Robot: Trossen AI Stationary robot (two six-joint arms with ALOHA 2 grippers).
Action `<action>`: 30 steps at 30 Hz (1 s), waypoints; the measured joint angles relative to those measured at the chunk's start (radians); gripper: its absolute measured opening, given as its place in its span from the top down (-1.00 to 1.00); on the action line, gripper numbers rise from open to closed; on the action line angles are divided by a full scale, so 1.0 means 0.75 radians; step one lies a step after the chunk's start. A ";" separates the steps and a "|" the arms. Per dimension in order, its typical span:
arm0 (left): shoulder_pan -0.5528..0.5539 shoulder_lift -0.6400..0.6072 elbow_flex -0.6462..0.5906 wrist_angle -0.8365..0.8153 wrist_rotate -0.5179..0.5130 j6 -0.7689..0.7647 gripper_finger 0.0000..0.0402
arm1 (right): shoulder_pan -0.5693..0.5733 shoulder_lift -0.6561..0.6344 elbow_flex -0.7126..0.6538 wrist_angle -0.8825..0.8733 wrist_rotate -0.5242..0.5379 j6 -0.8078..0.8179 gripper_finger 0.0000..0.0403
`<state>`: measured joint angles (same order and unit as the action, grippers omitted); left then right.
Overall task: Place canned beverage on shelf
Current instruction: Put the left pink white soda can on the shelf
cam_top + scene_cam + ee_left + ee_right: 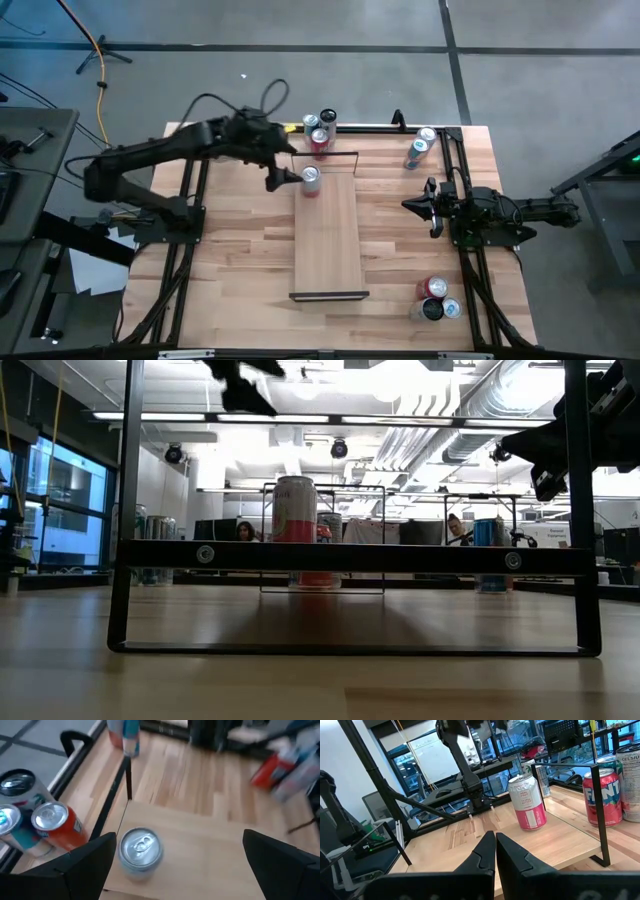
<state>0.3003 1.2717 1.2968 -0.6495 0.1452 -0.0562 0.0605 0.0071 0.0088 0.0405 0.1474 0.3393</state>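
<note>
I'm holding the left tool (278, 176) with fingers spread wide, empty, moving well above the pink can (310, 179), which is standing upright on the shelf (328, 240) near its far end, toward the worktop's far edge.

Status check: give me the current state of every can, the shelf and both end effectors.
Pink can: upright on the shelf, near one end, free of any grip.
Shelf: flat on the table, carrying only the pink can.
Left end effector: open, moving well above the pink can, holding nothing.
Right end effector: shut, empty, waiting at the table's right side.
Red can: upright behind the shelf among other cans.
</note>
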 joint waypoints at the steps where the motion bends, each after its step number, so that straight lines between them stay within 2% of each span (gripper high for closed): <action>1: -0.009 -0.028 0.000 0.009 -0.002 -0.019 -0.94 | 0.000 0.000 0.000 0.000 0.000 0.000 1.00; 7: -0.067 -0.175 -0.050 0.221 -0.010 -0.061 -0.94 | 0.000 0.000 0.000 0.000 0.000 -0.001 1.00; 14: -0.099 -0.319 -0.331 0.537 -0.013 -0.209 -0.94 | -0.002 0.000 0.000 0.012 0.035 0.004 1.00; 16: -0.098 -0.350 -0.402 0.600 -0.014 -0.293 -0.94 | -0.002 0.001 0.000 0.066 0.072 0.131 1.00; 18: -0.097 -0.374 -0.447 0.659 -0.017 -0.384 -0.94 | -0.002 0.001 0.000 0.192 0.164 0.318 1.00; 21: -0.096 -0.403 -0.464 0.702 -0.024 -0.461 -0.94 | -0.002 0.000 0.000 0.379 0.420 0.519 1.00; 24: -0.096 -0.424 -0.463 0.741 -0.028 -0.524 -0.94 | -0.002 0.000 0.000 0.518 0.651 0.622 1.00; 26: -0.096 -0.437 -0.464 0.732 -0.028 -0.595 -0.94 | -0.002 0.000 0.000 0.564 0.719 0.664 1.00; 30: -0.096 -0.446 -0.464 0.724 -0.028 -0.720 -0.94 | -0.002 0.000 0.000 0.571 0.723 0.736 1.00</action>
<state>0.2283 0.9371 0.9489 -0.1062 0.1242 -0.5963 0.0589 0.0071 0.0086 0.4690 0.6896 0.8914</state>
